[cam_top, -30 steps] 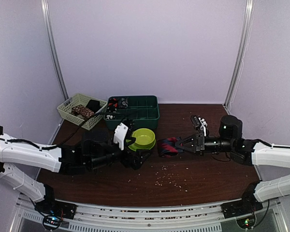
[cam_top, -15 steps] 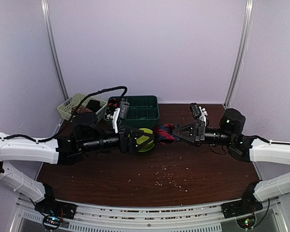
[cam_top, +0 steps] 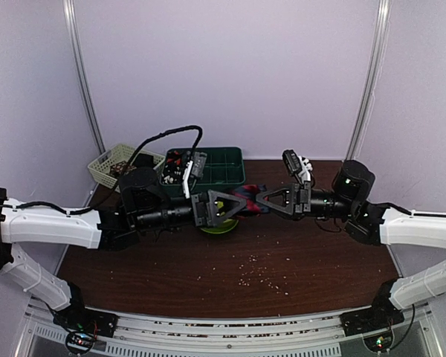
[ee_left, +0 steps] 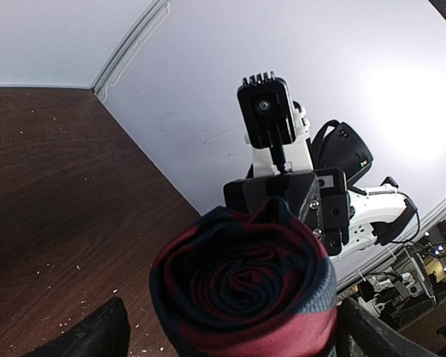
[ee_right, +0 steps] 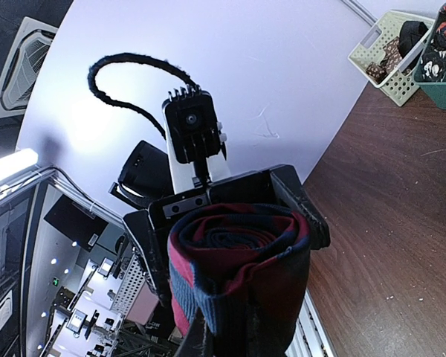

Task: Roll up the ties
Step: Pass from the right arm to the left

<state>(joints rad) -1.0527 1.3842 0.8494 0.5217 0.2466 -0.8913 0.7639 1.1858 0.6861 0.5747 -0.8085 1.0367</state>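
Scene: Two white-and-black arms are meeting nose to nose over the middle of the dark brown wooden table (cam_top: 305, 260), both claws raised off its surface.
Necktie: The red-and-navy striped fabric necktie (cam_top: 245, 199) is hanging in the air between the claws as a tight spiral roll. No loose tail is showing, and it is sitting above the lime-green round bowl (cam_top: 221, 227).
Left gripper: The left gripper (cam_top: 227, 207) is straddling the roll, its jaws standing open at both flanks, as the right wrist view is showing.
Right gripper: The right gripper (cam_top: 266, 201) is pinching the roll from the opposite end, jaws drawn in on the fabric.
Stage: The rolling is looking finished. What is probably remaining is passing the bundle to one claw and setting it down.
Risk: If the right claw is letting go too early or pulling away, the outer wrap may be springing loose and the spiral unwinding.
Risk: A dropped roll may be landing in the bowl or among the pale crumbs (cam_top: 256, 274) scattered on the wood.
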